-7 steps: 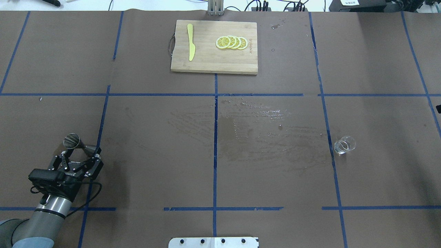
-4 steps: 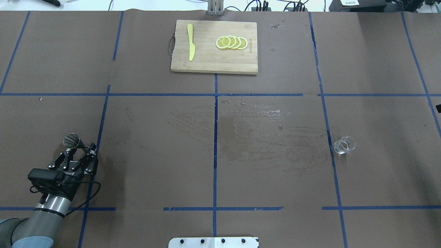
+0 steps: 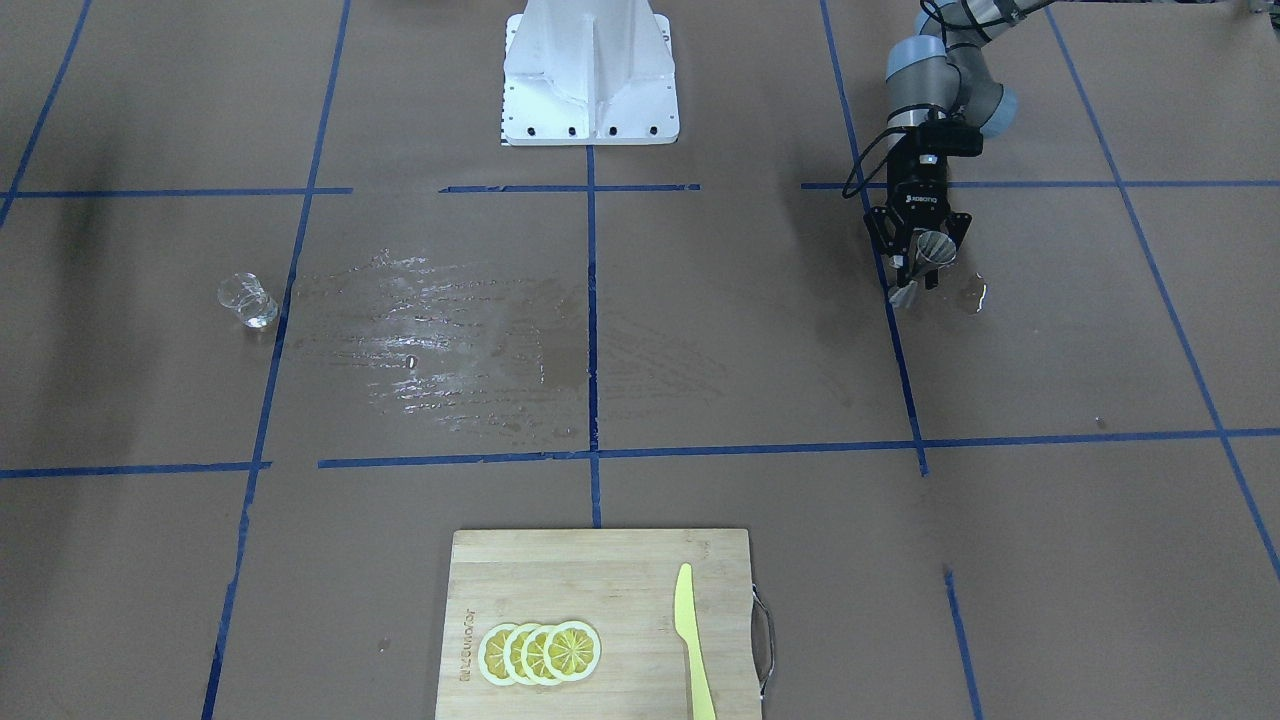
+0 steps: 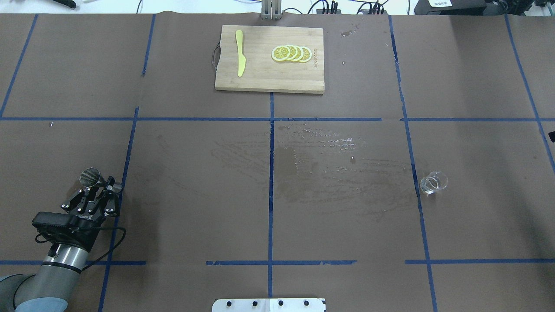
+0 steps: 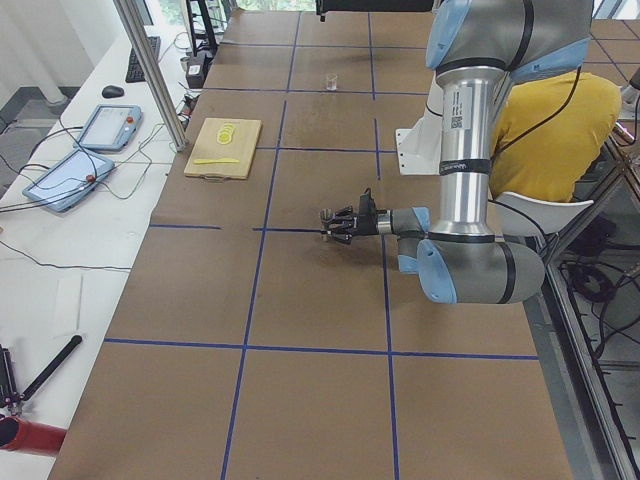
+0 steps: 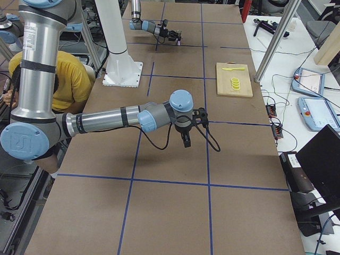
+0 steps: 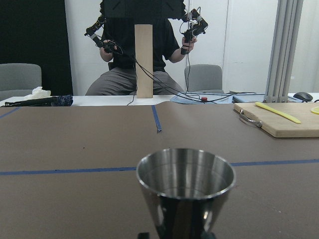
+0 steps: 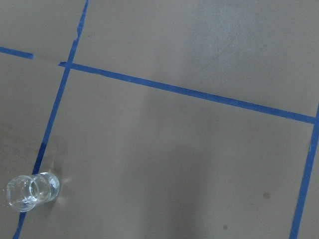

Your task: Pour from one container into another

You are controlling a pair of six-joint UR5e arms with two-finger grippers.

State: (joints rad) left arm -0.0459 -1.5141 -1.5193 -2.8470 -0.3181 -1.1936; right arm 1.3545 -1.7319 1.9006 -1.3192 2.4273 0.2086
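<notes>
I'm about to grip the metal jigger (image 4: 90, 177) at its waist with my left fingers (image 4: 105, 187), nearly closed around it, at the near left of the surface (image 4: 195, 173). Its open mouth is facing up. I can't tell whether it's touching down.

My right fingers (image 6: 186, 142) are showing only in a side view, and they are wide open.

The glass cup (image 4: 432, 182) is standing well apart on the right, on a blue tape line (image 4: 414, 173) beside a wet patch (image 4: 321, 164).

White lettering on my left fingers' body and the mark on the cutting board (image 4: 269, 73) are too small to read.
</notes>
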